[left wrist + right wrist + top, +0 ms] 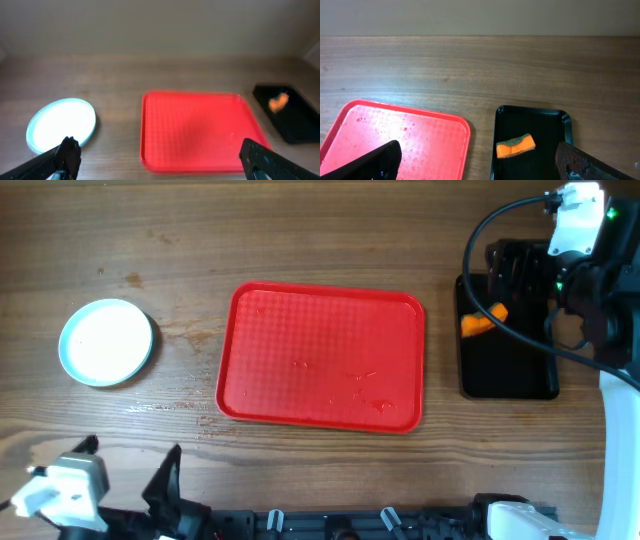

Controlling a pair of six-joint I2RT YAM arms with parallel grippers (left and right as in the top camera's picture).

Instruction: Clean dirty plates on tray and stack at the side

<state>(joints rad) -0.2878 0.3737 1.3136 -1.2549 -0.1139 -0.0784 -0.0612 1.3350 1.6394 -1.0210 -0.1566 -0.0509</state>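
The plates [106,342] sit apparently piled on the table [300,240] left of the bare tray [320,360], left claw [161,156] and right claw [477,160] both spread empty, so stacking looks finished, needing only retreat.

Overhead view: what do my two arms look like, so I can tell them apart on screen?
Both are black with a white housing near the wrist. The right arm carries a looping black cable and small green lights. The left arm shows a white block and black fingers. In the right wrist view, one finger looks brown-speckled.
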